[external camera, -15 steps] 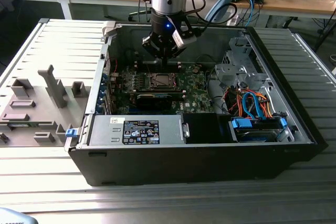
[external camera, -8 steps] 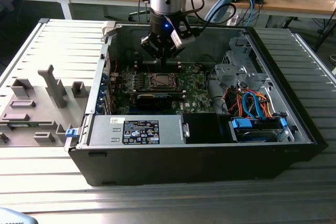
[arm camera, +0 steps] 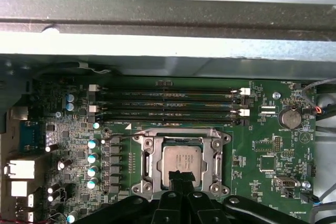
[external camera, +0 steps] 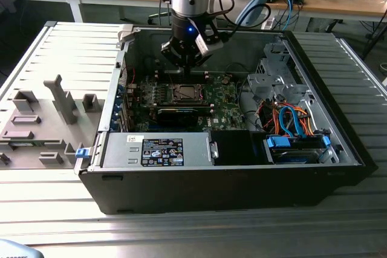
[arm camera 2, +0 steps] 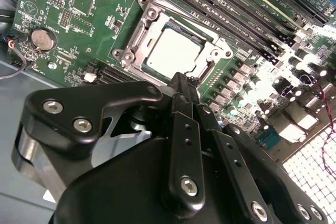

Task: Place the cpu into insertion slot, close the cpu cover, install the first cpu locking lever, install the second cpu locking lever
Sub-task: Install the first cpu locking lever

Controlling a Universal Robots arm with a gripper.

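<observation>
The cpu (arm camera: pixel 180 158) shows its pale silver top inside the insertion slot (arm camera: pixel 140 156) on the green board, also seen as cpu (arm camera 2: pixel 173 51) and cpu (external camera: pixel 187 93). The cpu cover (arm camera: pixel 181 133), a silver frame with a square window, lies flat around the chip and appears again as cpu cover (arm camera 2: pixel 152 22). I cannot make out how the locking levers stand. My gripper (arm camera: pixel 181 176) hangs just above the chip's near edge, its black fingertips pressed together with nothing between them. It shows the same in the second wrist view as gripper (arm camera 2: pixel 182 81) and in the exterior view as gripper (external camera: pixel 186 70).
The open computer case wall (external camera: pixel 199 40) rings the board. Long memory slots (arm camera: pixel 168 103) run beside the socket, and a black card (external camera: pixel 178 113) lies in front of it. A power supply (external camera: pixel 160 149), a drive cage with blue and orange cables (external camera: pixel 290 116) and a grey fixture tray (external camera: pixel 42 119) stand around.
</observation>
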